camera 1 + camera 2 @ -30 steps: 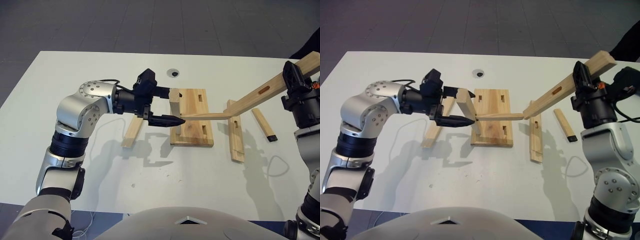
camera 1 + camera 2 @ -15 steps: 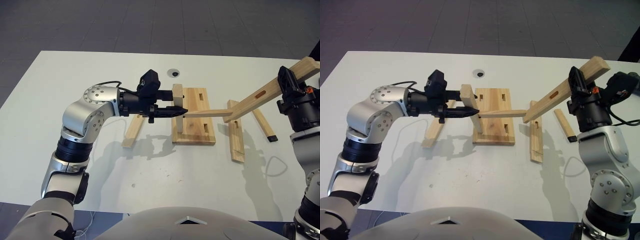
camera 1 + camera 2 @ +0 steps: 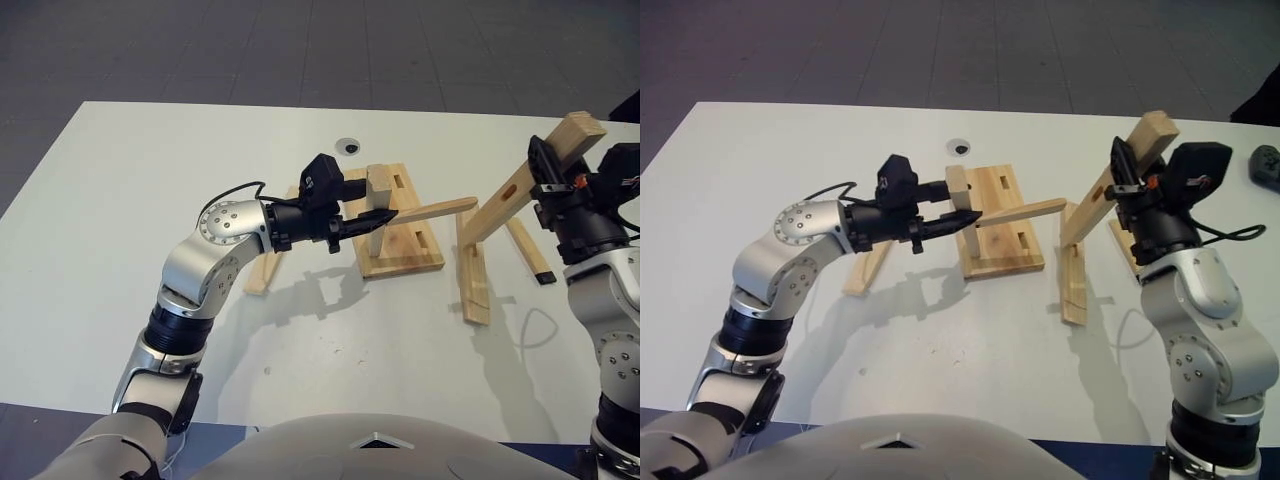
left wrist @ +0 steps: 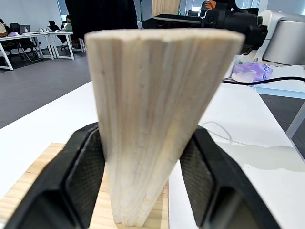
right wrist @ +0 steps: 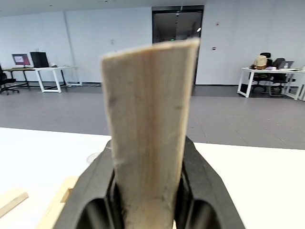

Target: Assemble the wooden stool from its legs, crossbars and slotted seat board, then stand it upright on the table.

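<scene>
Pale, straight-grained wood makes up every part on the white counter (image 3: 150,200). The slotted seat board (image 3: 420,252), a flat rectangle with small oblong cut-outs, lies at the middle with its long axis running 12 to 6 o'clock.

The left jaws pinch a square-section upright leg (image 3: 379,185) between two black ribbed pads (image 4: 86,176), one on each flank. This leg stands near vertical with its foot on the board, toward the 9 o'clock side, and the cut top end shows its grain.

At 3 o'clock from the board, the right jaws are clamped on a slanted leg (image 3: 510,195) near its upper end. Its long axis climbs from a low end close to the board toward 2 o'clock, and an oblong slot shows on its face. A thin crossbar (image 3: 440,209) reaches from the upright leg toward 3 o'clock, nearly level, with the free tip just beside the slanted leg. That tip does not sit in a slot.

A spare slotted leg (image 3: 472,280) lies flat at 4 o'clock from the board, pointing 12 to 6. Beyond it, a short bar with a dark tip (image 3: 528,250) lies from 11 to 5. Another leg (image 3: 262,270) rests flat at 8 o'clock, angled 1 to 7, its upper end under the left arm. A round grommet (image 3: 348,146) sits at 11 o'clock.
</scene>
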### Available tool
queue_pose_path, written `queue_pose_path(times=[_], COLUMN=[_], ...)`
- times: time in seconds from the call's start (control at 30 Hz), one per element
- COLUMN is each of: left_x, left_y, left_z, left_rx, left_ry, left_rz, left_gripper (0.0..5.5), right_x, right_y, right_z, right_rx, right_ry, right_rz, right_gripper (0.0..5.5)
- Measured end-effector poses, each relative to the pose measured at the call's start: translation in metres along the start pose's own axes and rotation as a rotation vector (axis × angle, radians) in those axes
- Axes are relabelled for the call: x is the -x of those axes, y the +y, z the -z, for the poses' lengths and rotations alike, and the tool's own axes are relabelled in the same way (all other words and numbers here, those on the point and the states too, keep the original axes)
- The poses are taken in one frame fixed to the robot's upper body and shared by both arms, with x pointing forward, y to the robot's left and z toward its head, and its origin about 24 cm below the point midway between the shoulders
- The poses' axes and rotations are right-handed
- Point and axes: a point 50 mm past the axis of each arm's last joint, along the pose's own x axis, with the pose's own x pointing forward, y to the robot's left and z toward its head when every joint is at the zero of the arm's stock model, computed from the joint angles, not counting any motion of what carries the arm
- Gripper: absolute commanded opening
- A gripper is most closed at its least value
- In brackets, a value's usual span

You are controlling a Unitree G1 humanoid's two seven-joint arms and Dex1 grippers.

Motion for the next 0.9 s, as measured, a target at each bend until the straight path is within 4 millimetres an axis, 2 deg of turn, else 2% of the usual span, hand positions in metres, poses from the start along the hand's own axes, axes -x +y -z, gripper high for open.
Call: queue_pose_path(times=[0.33,0.63,0.9], left_x=[-0.003,-0.002,-0.001], left_y=[-0.003,-0.004,-0.004], left_z=[0.002,0.003,0.006], left_rx=[0.014,0.008,0.01], left_ry=[-0.013,-0.011,-0.014], left_rz=[-0.019,-0.021,-0.033], left_gripper=[2.22,2.22,2.22], right_x=[0.0,0.0,0.011], right_y=[0.018,0.021,0.024], right_z=[0.01,0.012,0.028], right_rx=[0.028,0.051,0.041], right_ry=[0.004,-0.033,-0.037], right_rz=[-0.068,-0.067,-0.051], right_gripper=[1.03,1.03,1.03])
